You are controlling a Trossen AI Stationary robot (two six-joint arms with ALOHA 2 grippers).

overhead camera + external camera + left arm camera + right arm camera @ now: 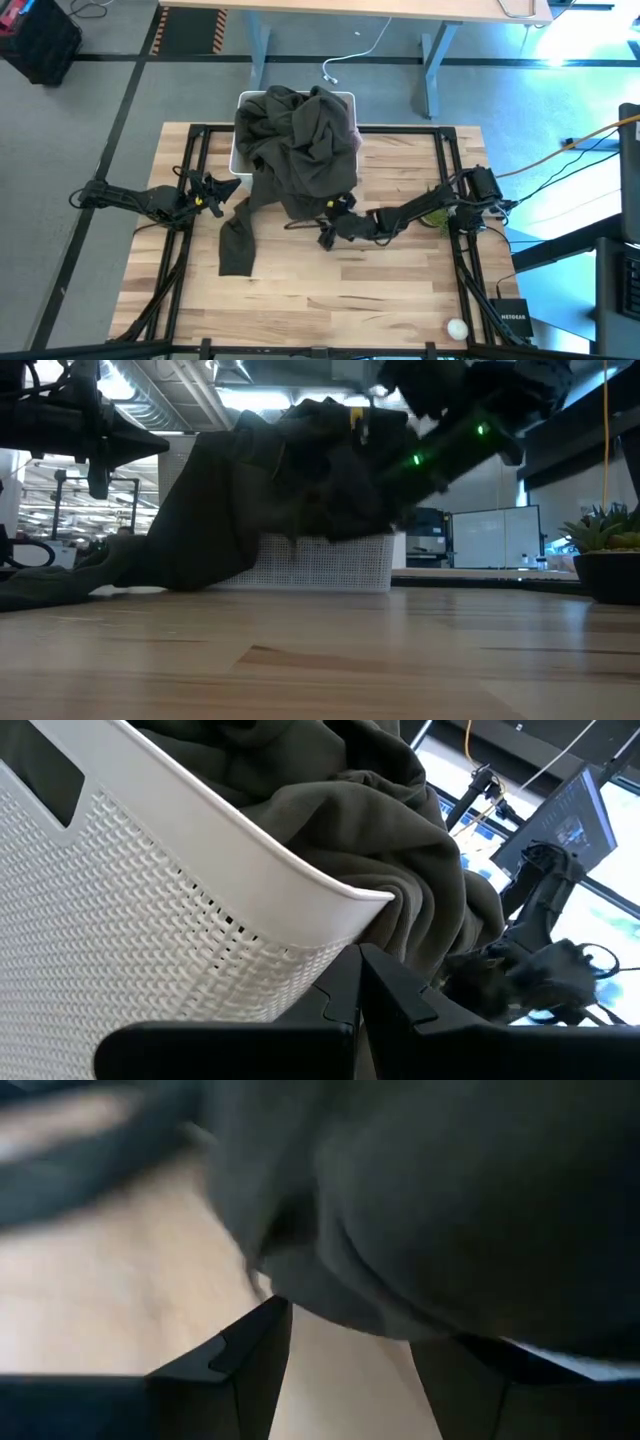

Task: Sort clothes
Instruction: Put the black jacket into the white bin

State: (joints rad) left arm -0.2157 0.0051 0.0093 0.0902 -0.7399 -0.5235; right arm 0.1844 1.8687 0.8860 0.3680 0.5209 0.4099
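A large dark olive-green garment [300, 140] is heaped in and over the white bin [242, 100] at the table's far middle. One part hangs over the bin's near wall, and its long end [237, 240] lies on the table to the near left. My left gripper [222, 188] is shut and empty beside the bin's near left corner [370, 898]. My right gripper [328, 225] is open at the garment's near edge, and a fold of the garment [400, 1280] bulges just beyond its fingers. The pink, beige and black clothes are hidden. My right gripper comes slanting down from the table's right, with its open fingers just short of the garment's hanging fold [330, 1305]. I cannot tell whether the fingers touch the fabric.
A potted plant [605, 545] stands at the table's right edge behind my right arm. A white ball [457, 327] and a small dark box [512, 318] lie at the near right corner. Bare wood [330, 290] fills the table's near half.
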